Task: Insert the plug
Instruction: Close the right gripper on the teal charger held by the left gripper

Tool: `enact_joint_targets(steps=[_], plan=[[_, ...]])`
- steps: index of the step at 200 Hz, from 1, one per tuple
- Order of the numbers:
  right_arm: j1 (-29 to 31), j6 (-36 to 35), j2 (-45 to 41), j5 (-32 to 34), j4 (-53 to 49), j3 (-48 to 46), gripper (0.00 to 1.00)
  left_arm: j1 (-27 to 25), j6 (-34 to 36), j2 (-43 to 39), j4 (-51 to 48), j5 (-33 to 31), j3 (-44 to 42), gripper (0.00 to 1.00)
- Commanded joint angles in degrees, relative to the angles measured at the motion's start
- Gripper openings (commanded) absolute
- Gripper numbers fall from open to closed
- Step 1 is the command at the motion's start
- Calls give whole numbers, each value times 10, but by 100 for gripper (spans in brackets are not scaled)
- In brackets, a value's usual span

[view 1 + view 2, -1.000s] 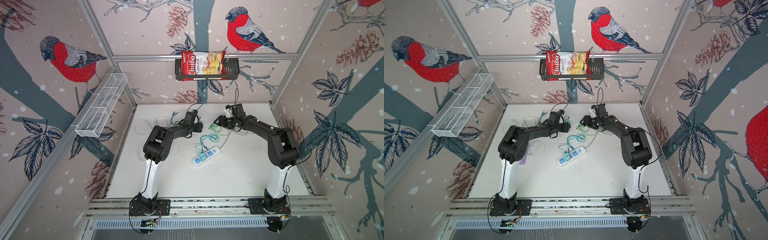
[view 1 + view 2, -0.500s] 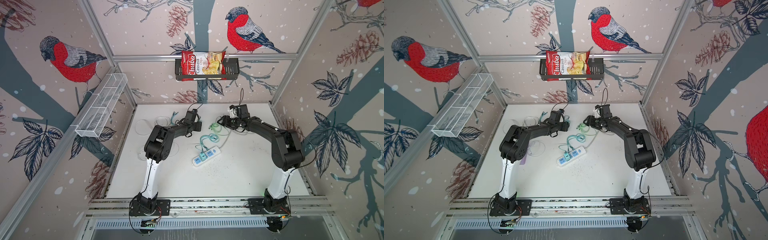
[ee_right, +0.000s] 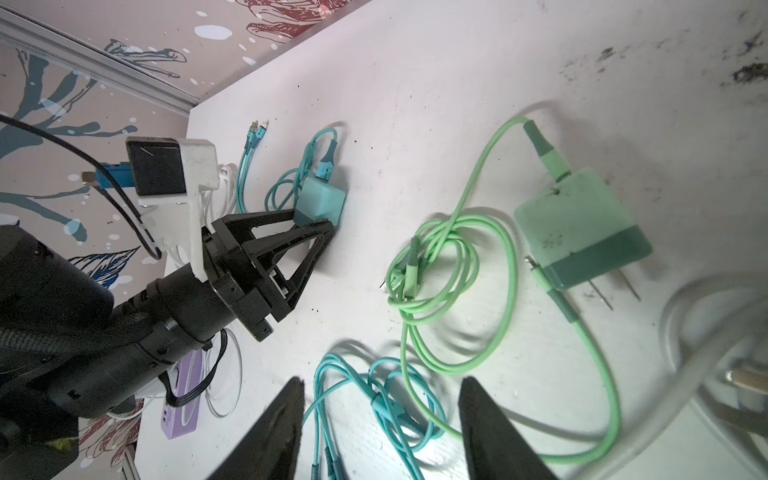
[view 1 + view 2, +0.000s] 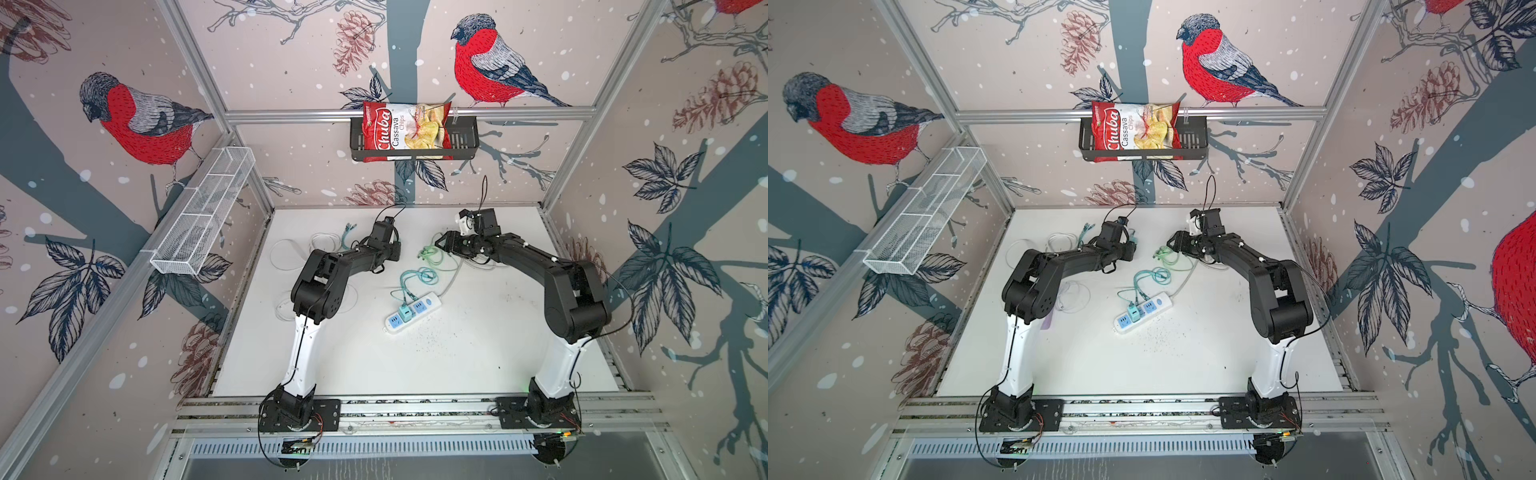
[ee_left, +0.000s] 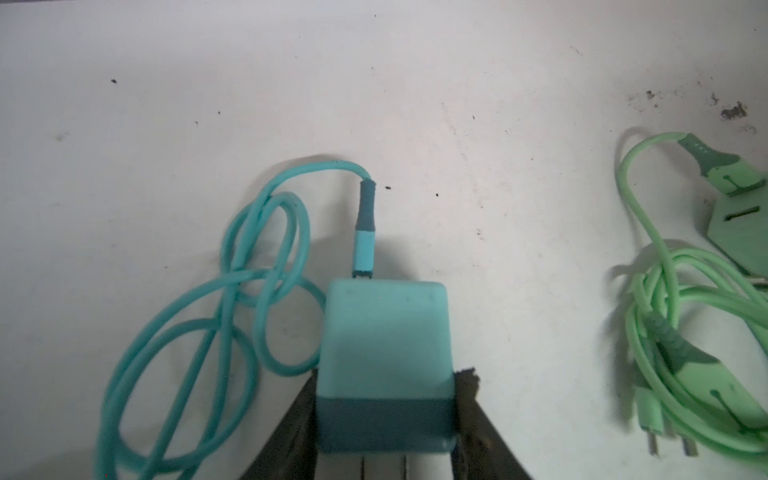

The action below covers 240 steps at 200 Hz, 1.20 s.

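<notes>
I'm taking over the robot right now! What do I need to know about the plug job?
Left end effector: shut on the teal charger, which lies on the table.
Right end effector: open, empty, above loose cables; green charger close by, unplugged.
Power strip: mid-table, one teal plug already in its middle socket, sockets free either side.
Done: charger gripped. Left: lift it, carry it to the strip, push its prongs into a free socket.
</notes>
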Motion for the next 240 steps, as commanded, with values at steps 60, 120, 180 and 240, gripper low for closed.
enact_joint_targets(steps=[60,120,180,240], plan=[[0,-1,-24,-10,1,-14,60,0,22,-31,-19,36,-40,21],[22,7,-64,-67,-1,-31,60,-2,26,-177,239,84,-237,19],[85,29,-53,-123,15,-8,59,-5,40,-238,502,113,-412,20],[122,-18,-3,-126,-42,50,54,-9,79,-247,692,144,-512,23]])
